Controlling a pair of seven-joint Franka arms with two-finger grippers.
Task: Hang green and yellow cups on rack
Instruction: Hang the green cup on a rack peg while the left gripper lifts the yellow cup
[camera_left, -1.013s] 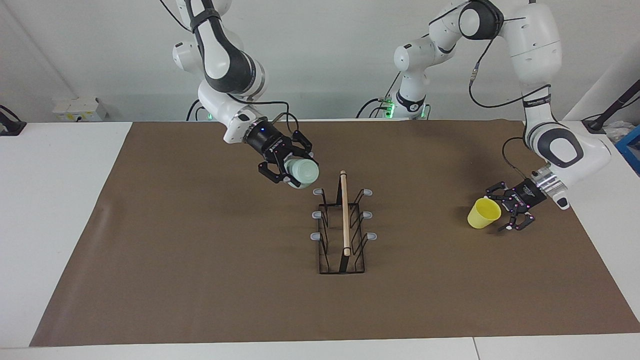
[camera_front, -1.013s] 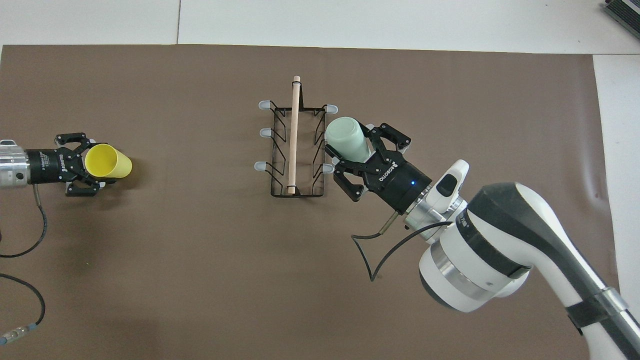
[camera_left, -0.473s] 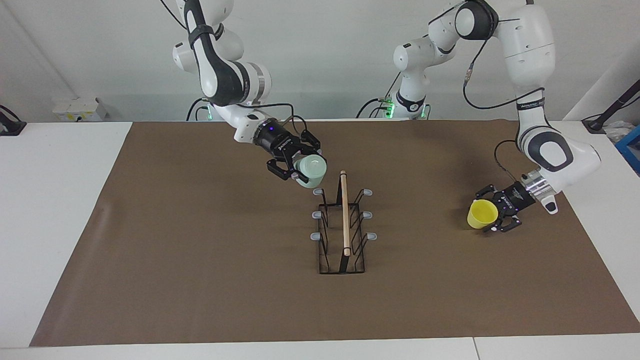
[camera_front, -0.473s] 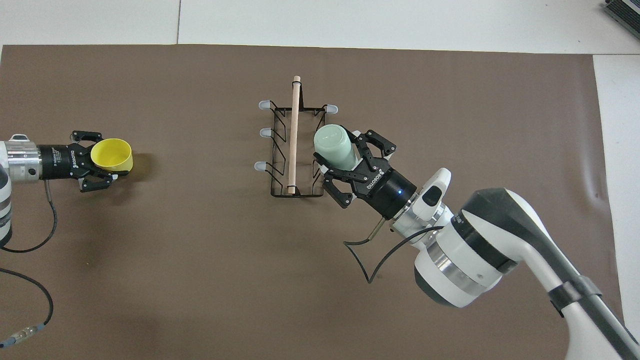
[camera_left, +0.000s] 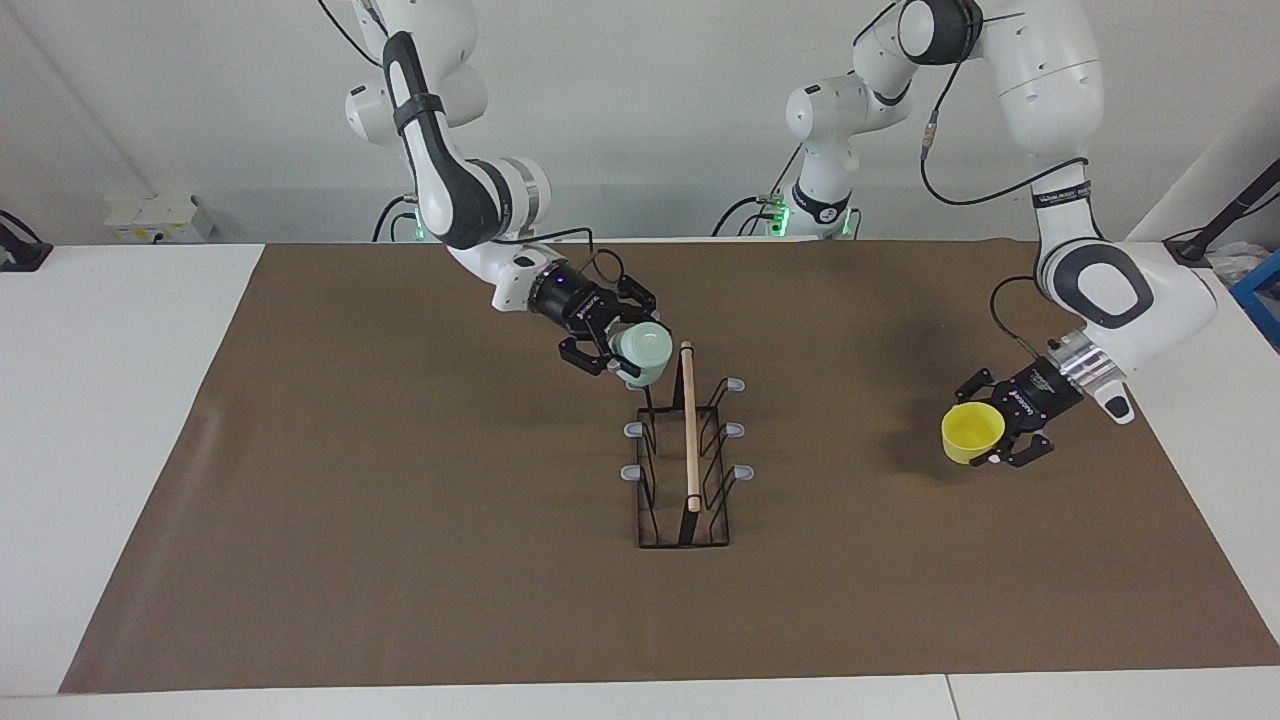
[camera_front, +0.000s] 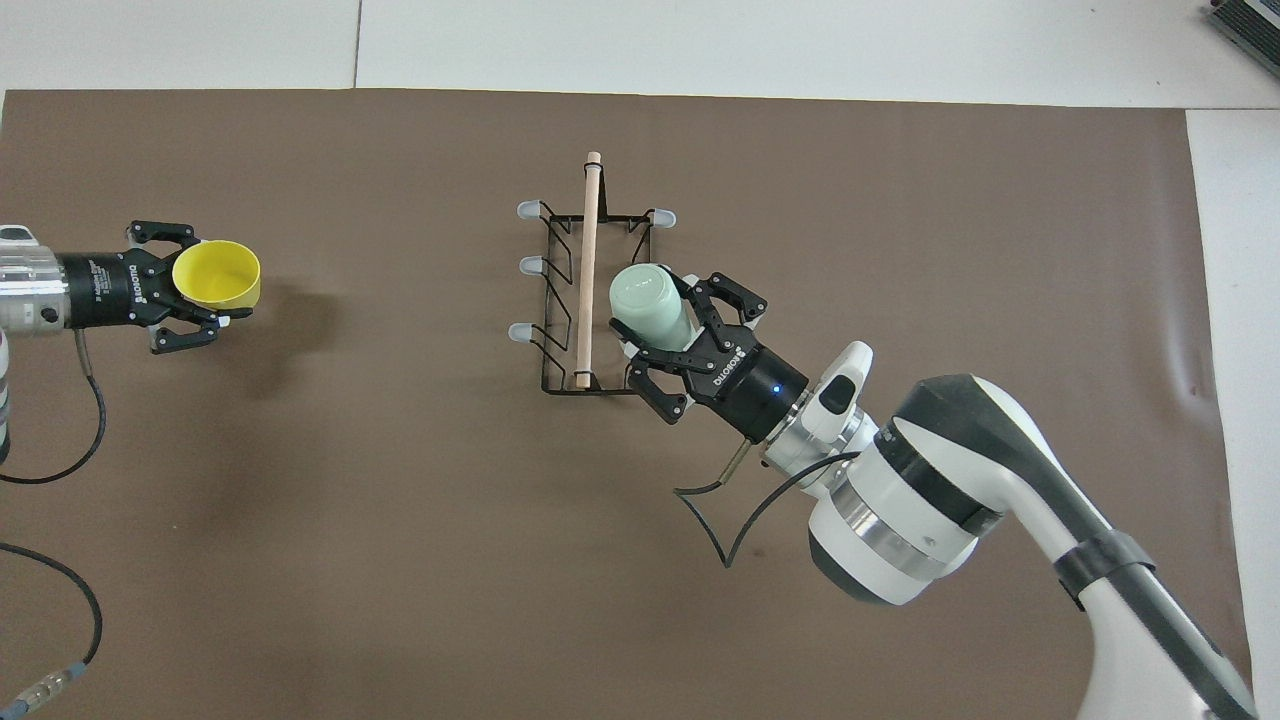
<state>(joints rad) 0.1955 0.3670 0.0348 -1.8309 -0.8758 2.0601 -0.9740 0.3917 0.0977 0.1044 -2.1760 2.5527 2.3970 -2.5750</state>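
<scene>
Overhead view: right gripper (camera_front: 668, 335), pinching the mint green cup (camera_front: 645, 303) base-up, tips it over the rack (camera_front: 590, 290), likely aiming for a prong, while at nine o'clock left gripper (camera_front: 195, 295) pinches the yellow cup (camera_front: 217, 274), lifted, awaiting its turn.

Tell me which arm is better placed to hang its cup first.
Right. The right gripper holds the green cup right over the rack; the left gripper holds the yellow cup well off toward its own end.
</scene>
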